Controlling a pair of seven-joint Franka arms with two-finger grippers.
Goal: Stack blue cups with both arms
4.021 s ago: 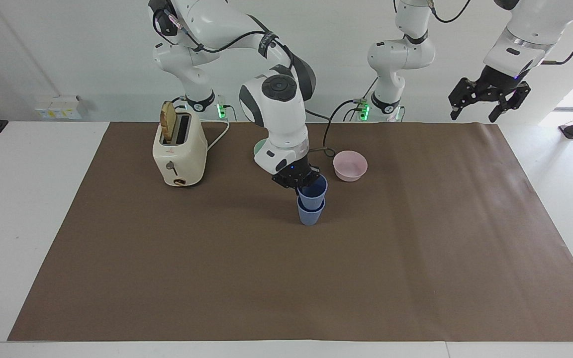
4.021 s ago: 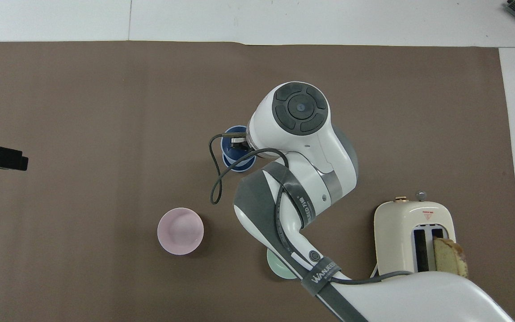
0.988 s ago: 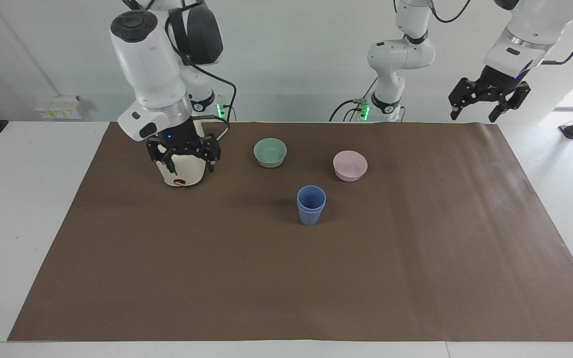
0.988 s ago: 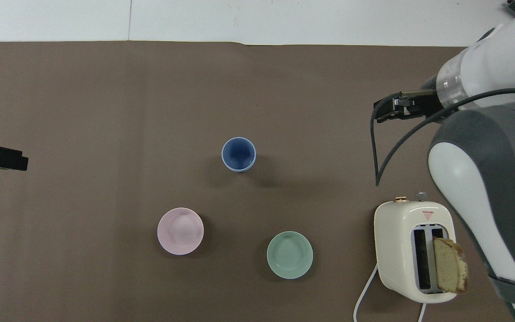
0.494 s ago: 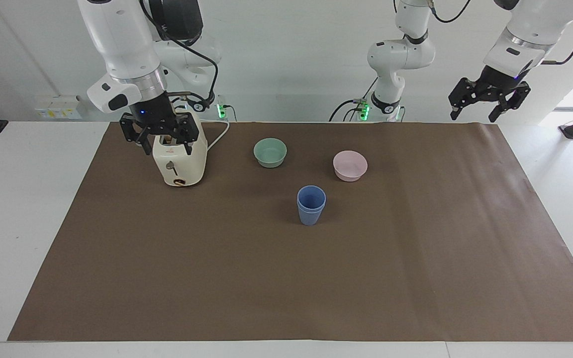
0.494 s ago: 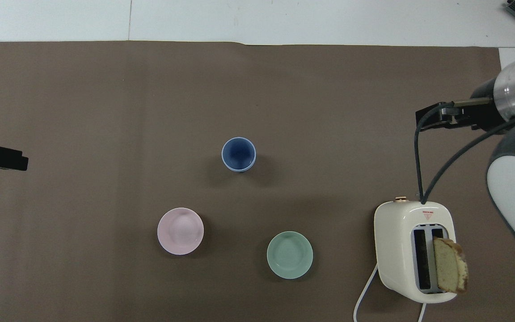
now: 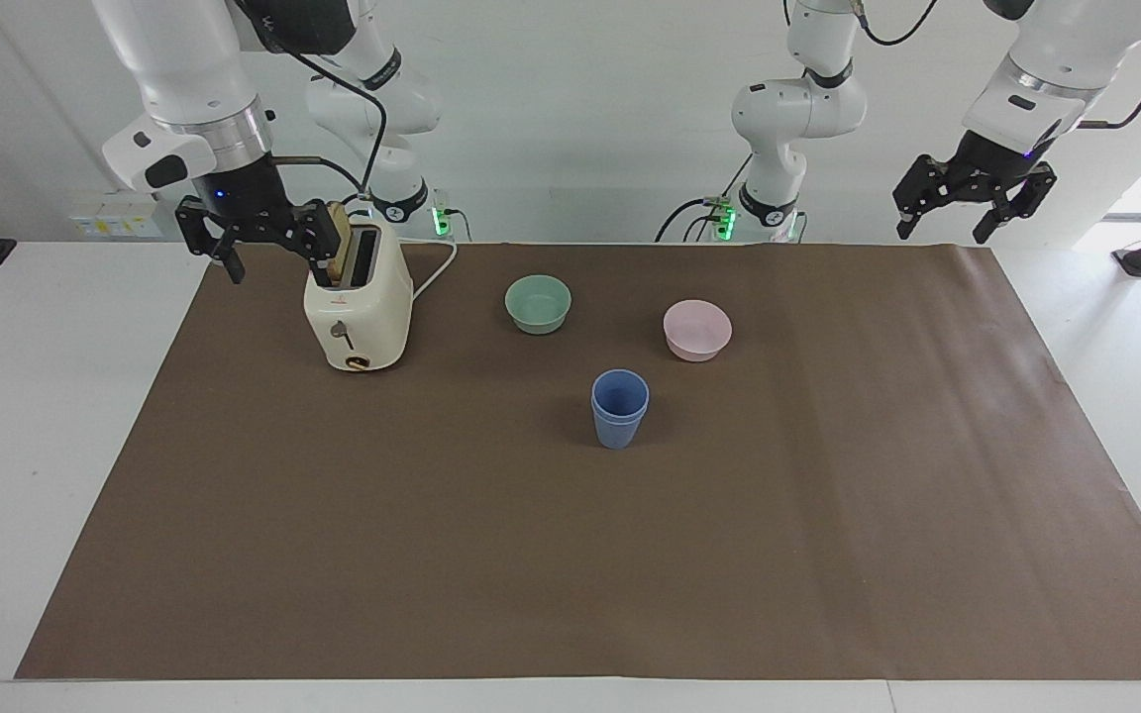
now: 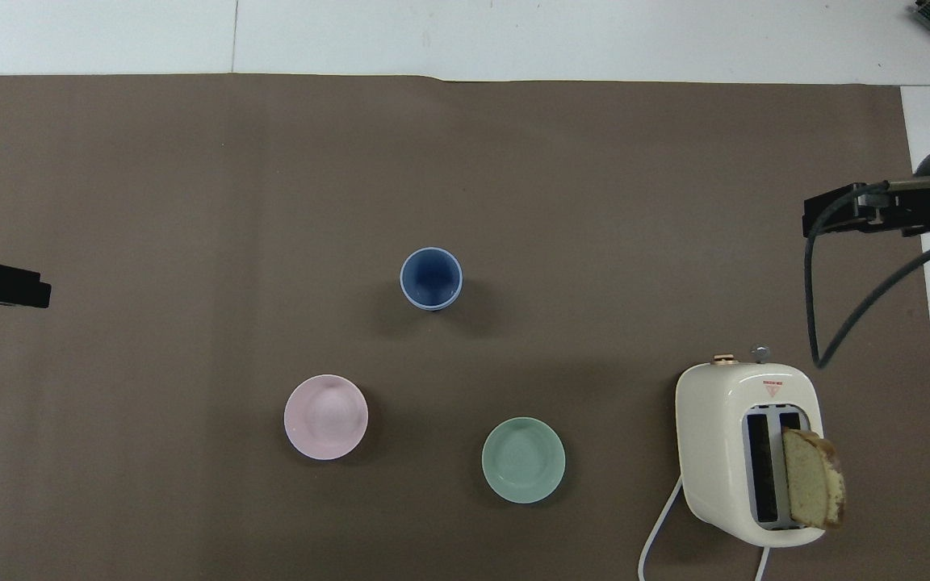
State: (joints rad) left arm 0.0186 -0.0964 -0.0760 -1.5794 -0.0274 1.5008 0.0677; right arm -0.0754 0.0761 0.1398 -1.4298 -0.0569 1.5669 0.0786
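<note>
Blue cups [image 7: 619, 407] sit nested mid-counter, well apart from both empty, open jaws: right gripper [image 7: 259, 238] by the toaster [image 7: 358, 302], left gripper [image 7: 972, 198] waiting.

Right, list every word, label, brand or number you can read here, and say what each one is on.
No text can be read.
toaster: a small red triangular sign with a line of print on its top, too small to read.
toaster front, facing view: a small reddish mark above the lever, unreadable.
stacked blue cups, green bowl, pink bowl: no markings.
</note>
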